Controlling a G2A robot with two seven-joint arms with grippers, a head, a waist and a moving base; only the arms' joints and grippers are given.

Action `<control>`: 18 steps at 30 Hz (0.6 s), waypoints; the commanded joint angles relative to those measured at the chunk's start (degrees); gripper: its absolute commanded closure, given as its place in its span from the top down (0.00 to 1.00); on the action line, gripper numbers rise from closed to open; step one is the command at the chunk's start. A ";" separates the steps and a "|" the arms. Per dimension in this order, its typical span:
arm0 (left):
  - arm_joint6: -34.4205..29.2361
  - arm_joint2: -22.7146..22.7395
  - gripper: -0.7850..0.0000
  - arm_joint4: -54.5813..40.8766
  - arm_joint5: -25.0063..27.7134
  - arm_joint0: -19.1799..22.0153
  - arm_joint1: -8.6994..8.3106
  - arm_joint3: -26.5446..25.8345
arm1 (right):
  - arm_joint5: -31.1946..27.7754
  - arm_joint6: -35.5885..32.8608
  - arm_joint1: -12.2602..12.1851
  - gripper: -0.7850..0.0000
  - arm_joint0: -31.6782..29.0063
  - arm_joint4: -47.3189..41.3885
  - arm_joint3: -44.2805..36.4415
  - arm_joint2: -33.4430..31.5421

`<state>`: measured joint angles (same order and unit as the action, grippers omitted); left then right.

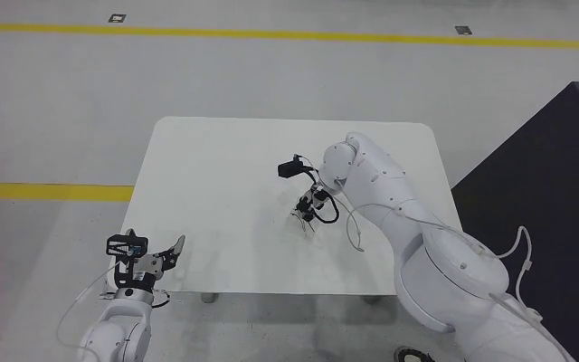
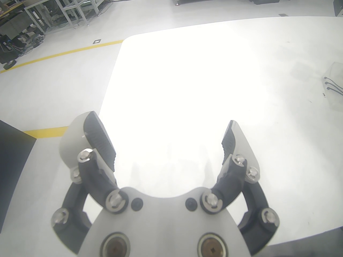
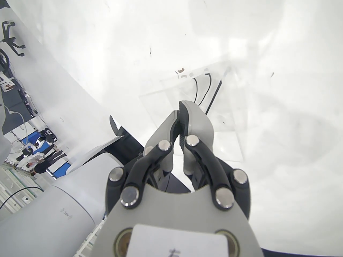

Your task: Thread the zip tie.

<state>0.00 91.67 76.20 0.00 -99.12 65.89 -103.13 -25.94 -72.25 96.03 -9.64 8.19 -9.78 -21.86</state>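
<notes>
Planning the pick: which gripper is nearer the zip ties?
Right. The right gripper is close by the zip ties; the left gripper is far off, at the table edge.

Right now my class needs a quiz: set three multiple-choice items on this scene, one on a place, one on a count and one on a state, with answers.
1. Where is the left gripper?
A. over the middle of the table
B. by the table's near left corner
C. above the clear holder

2. How many black zip ties are at the clear holder?
A. one
B. three
C. six

3. How do the right gripper jaws stand?
A. shut
B. wide open
C. around a cup

Answers:
1 B, the top view puts it at that corner.
2 B, three black strands show in the right wrist view.
3 A, its fingers meet.
</notes>
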 commanded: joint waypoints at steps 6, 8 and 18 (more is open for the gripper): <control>0.00 0.00 1.00 0.00 0.00 0.00 0.00 0.00 | 0.00 0.00 0.00 0.00 0.00 0.00 0.00 0.00; 0.00 0.00 1.00 0.00 0.00 0.00 0.00 0.00 | 1.08 1.87 -0.21 0.00 -0.34 -0.26 -0.49 -0.43; 0.00 0.00 1.00 0.00 0.00 0.00 0.00 0.00 | 9.00 2.15 -0.40 0.00 -1.75 1.46 -3.31 -0.86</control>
<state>0.00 91.67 76.20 0.00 -99.12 65.89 -103.13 -16.98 -70.39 95.66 -11.36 9.55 -12.99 -22.65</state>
